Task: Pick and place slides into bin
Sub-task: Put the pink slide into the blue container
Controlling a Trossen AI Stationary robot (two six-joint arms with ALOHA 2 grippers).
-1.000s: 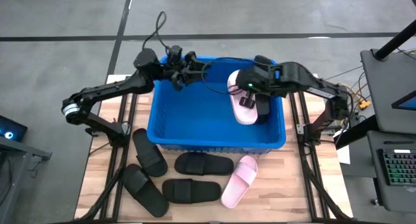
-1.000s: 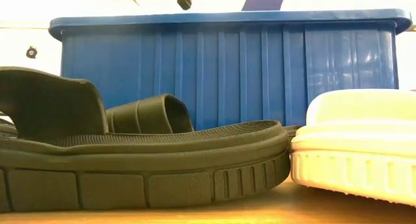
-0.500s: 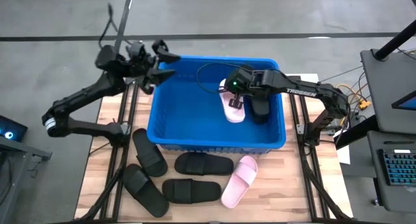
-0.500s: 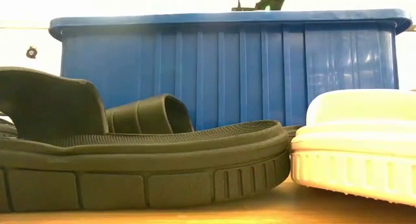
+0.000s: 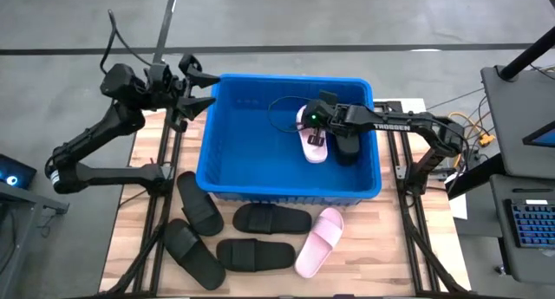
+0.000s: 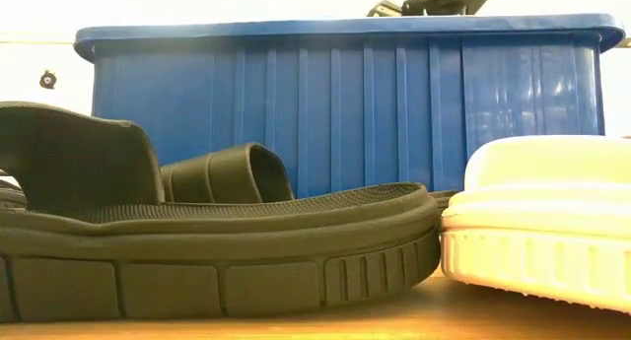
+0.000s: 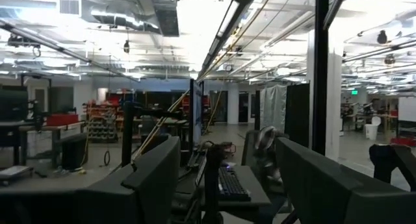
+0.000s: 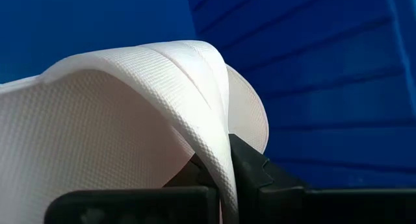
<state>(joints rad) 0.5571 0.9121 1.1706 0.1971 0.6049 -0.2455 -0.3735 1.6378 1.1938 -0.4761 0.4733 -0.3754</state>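
Observation:
The blue bin stands at the table's far middle, and its ribbed wall fills the low view. My right gripper is down inside it, shut on a pale pink slide beside a black slide. My left gripper is open and empty, outside the bin's far left corner. Several black slides and one pink slide lie sole-down on the table in front of the bin. My right gripper holds the pale pink slide by its wide strap, at the strap's edge. One finger is outside the strap and the other is under it. The gripper reaches in from the table's right. The slide sits low inside the bin; whether it touches the floor I cannot tell.
In the low view a black slide and the pink slide lie close to the camera, in front of the bin wall. Cables hang over the bin's far part. A monitor and keyboard stand off the table's right.
My right gripper has gone down into the bin and a little toward the table's left, carrying the pink slide from above the rim to low inside. My left gripper has moved from over the bin's far left part toward the table's left edge, clear of the bin.

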